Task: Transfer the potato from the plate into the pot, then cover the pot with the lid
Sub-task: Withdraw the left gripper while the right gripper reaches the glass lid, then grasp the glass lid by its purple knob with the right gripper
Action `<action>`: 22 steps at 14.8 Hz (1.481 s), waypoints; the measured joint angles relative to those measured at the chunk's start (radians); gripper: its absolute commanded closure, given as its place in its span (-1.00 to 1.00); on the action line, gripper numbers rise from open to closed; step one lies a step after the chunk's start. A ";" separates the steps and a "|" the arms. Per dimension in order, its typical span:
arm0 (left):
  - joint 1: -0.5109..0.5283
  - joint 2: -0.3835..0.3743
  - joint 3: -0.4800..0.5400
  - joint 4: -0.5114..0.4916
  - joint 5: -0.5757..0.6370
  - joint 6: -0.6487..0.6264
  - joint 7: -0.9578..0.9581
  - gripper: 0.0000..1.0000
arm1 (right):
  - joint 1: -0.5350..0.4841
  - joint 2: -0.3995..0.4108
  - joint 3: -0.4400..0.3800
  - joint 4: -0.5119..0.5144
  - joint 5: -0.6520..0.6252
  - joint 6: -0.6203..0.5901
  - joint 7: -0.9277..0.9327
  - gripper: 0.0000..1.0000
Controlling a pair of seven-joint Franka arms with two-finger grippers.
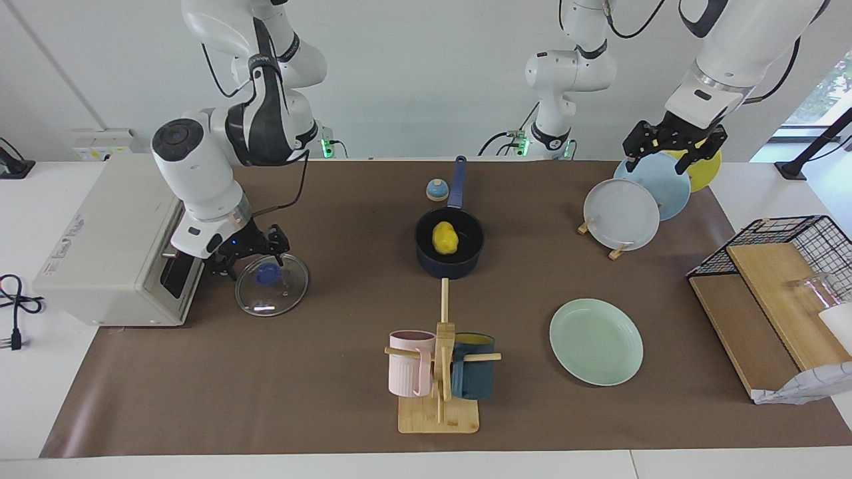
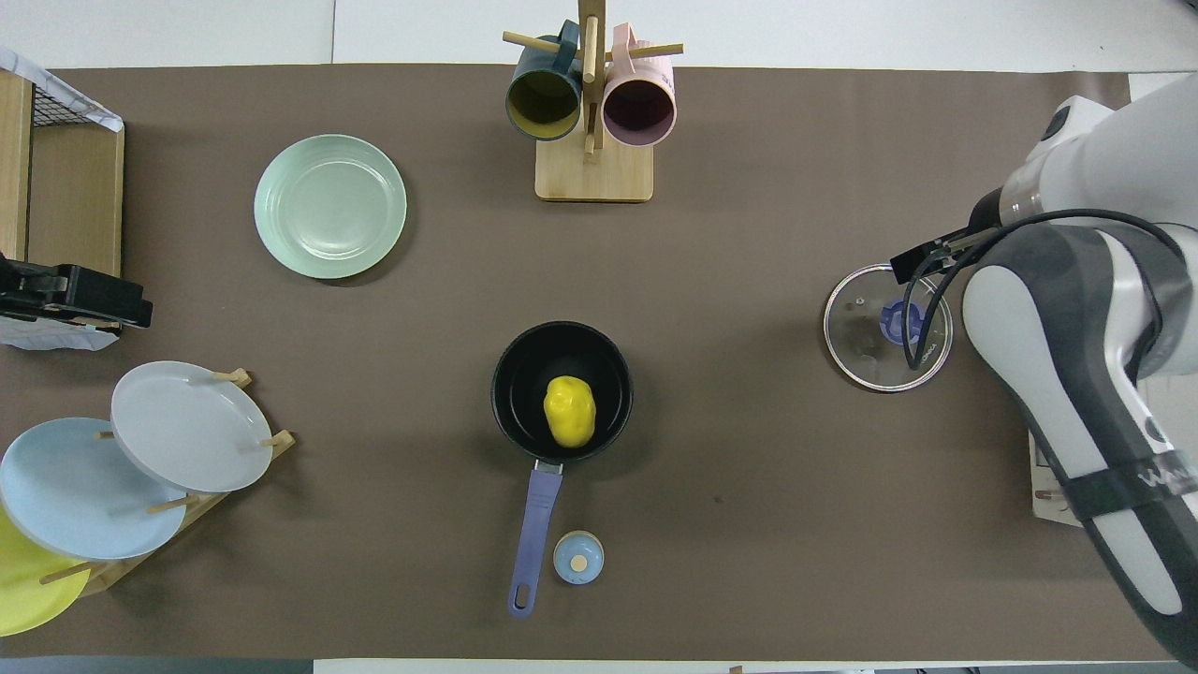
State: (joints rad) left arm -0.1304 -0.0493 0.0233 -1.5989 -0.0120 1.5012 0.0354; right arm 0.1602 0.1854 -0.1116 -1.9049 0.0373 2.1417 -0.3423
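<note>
Your right gripper (image 1: 256, 256) has its fingers open well above the blue knob of the lid (image 1: 271, 285), which lies flat near the desk edge at the right arm's end. Your left gripper (image 1: 673, 150) – also open, holding nothing – hangs over the plate rack (image 1: 616, 249). The potato (image 1: 444, 238) sits inside the pot (image 1: 449, 243) at mid-desk; the plate (image 1: 596, 341) is bare.

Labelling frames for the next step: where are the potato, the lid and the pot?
potato (image 1: 444, 238), facing view, its top.
lid (image 1: 271, 285), facing view, the glass.
pot (image 2: 510, 398), overhead view, inner wall.
</note>
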 measured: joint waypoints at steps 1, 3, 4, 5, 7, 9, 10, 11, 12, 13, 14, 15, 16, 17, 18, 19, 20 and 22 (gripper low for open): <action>-0.002 0.000 0.001 -0.007 0.000 0.003 0.000 -1.00 | 0.000 -0.001 -0.001 -0.052 0.000 0.047 -0.010 -1.00; -0.006 0.002 0.001 -0.012 0.000 0.006 -0.001 -1.00 | -0.001 -0.008 -0.002 -0.118 0.000 0.080 -0.016 -1.00; -0.008 0.003 0.001 -0.011 0.000 0.010 -0.001 -1.00 | -0.001 -0.017 -0.002 -0.141 0.000 0.081 -0.016 -1.00; -0.009 0.004 0.001 -0.008 0.000 0.013 -0.001 -1.00 | -0.001 -0.028 -0.002 -0.162 0.000 0.090 -0.016 -1.00; -0.009 0.015 0.002 0.014 0.000 0.014 -0.003 -1.00 | -0.003 -0.048 -0.003 -0.205 0.000 0.133 -0.016 -1.00; -0.009 0.026 0.002 0.049 0.000 -0.002 -0.004 -1.00 | -0.007 -0.059 -0.003 -0.232 0.000 0.159 -0.016 -1.00; -0.009 0.029 0.002 0.059 0.000 -0.023 -0.004 -1.00 | -0.008 -0.059 -0.003 -0.236 0.000 0.164 -0.016 -0.99; -0.009 0.032 0.002 0.063 0.000 -0.043 -0.005 -1.00 | -0.008 -0.059 -0.003 -0.242 0.000 0.177 -0.016 -0.92; -0.009 0.034 0.002 0.063 0.000 -0.055 -0.005 -1.00 | -0.009 -0.057 -0.003 -0.247 0.000 0.192 -0.016 -0.90; -0.009 0.036 0.002 0.063 0.000 -0.060 -0.006 -1.00 | -0.009 -0.053 -0.003 -0.250 0.000 0.205 -0.016 -0.85; -0.009 0.037 0.002 0.063 0.000 -0.063 -0.006 -1.00 | -0.010 -0.049 -0.003 -0.253 0.000 0.214 -0.016 -0.82; -0.009 0.038 0.002 0.063 0.000 -0.065 -0.007 -1.00 | -0.010 -0.044 -0.004 -0.254 0.000 0.219 -0.016 -0.78; -0.009 0.038 0.002 0.063 0.000 -0.066 -0.007 -1.00 | -0.010 -0.042 -0.004 -0.255 0.000 0.220 -0.015 -0.77; -0.009 0.038 0.002 0.063 0.000 -0.066 -0.007 -1.00 | -0.012 -0.042 -0.005 -0.255 0.000 0.220 -0.012 -0.75; -0.009 0.038 0.003 0.063 0.000 -0.066 -0.008 -1.00 | -0.014 -0.042 -0.005 -0.256 0.000 0.220 -0.010 -0.75; -0.009 0.038 0.004 0.063 0.000 -0.066 -0.008 -1.00 | -0.018 -0.042 -0.005 -0.256 0.000 0.220 -0.007 -0.75; -0.009 0.038 0.005 0.063 0.000 -0.067 -0.008 -1.00 | -0.023 -0.040 -0.005 -0.258 0.000 0.220 -0.003 -0.75; -0.009 0.038 0.007 0.059 0.000 -0.067 -0.008 -1.00 | -0.039 -0.029 -0.006 -0.261 0.001 0.220 -0.002 -0.75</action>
State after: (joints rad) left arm -0.1390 -0.0112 0.0304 -1.5398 -0.0119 1.4340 0.0277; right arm 0.1212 0.1566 -0.1175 -2.1662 0.0381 2.3621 -0.3439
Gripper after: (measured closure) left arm 0.000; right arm 0.123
